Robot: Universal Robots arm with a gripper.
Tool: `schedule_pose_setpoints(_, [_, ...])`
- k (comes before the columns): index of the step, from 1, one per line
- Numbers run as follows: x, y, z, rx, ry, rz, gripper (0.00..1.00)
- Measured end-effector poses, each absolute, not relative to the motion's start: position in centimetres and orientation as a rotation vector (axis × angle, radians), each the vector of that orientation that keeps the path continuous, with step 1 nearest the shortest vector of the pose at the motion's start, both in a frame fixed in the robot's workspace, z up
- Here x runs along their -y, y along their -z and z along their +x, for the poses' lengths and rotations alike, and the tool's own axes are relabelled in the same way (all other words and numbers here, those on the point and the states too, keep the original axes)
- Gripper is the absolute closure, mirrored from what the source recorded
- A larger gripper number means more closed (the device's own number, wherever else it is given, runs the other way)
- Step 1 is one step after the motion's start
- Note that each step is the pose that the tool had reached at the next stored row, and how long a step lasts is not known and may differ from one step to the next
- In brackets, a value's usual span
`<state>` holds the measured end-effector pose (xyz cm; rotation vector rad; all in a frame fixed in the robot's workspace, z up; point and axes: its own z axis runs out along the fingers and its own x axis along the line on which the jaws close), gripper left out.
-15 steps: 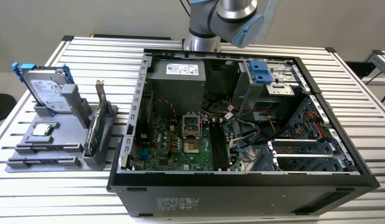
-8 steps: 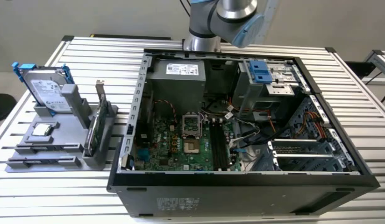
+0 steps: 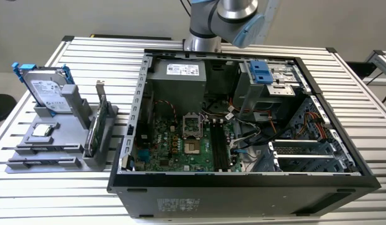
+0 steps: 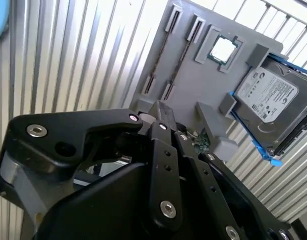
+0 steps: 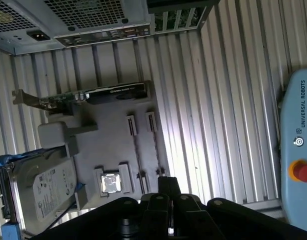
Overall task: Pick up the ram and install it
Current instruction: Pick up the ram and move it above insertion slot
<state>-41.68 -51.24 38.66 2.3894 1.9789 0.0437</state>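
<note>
The ram point(image 5: 154, 150) looks like two slim dark sticks standing edge-on in parallel slots of a grey holder point(image 5: 106, 150). In the second wrist view the same ram point(image 4: 160, 55) runs along the holder point(image 4: 193, 85). In the exterior view the holder point(image 3: 62, 157) lies on the table at that view's left, beside the open computer case point(image 3: 243, 187). My gripper point(image 5: 166, 181) hangs well above the holder, its black fingertips together with nothing between them; its tip point(image 4: 160, 107) lines up near one end of the ram slots. The arm point(image 3: 227, 18) rises behind the case.
The holder also carries a silver hard drive point(image 3: 48, 91) in blue rails, a green card point(image 3: 96, 126) with a metal bracket and a small square chip point(image 3: 43, 130). The motherboard point(image 3: 180, 145) lies in the case with dark long slots point(image 3: 219, 145). A pendant point(image 5: 298, 150) lies on the slatted table.
</note>
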Motion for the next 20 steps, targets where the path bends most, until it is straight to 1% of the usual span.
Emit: schedule_pose_setpoints(20, [51.24, -38.66, -41.71, -1.863, -0.041, 2.479, 1.0])
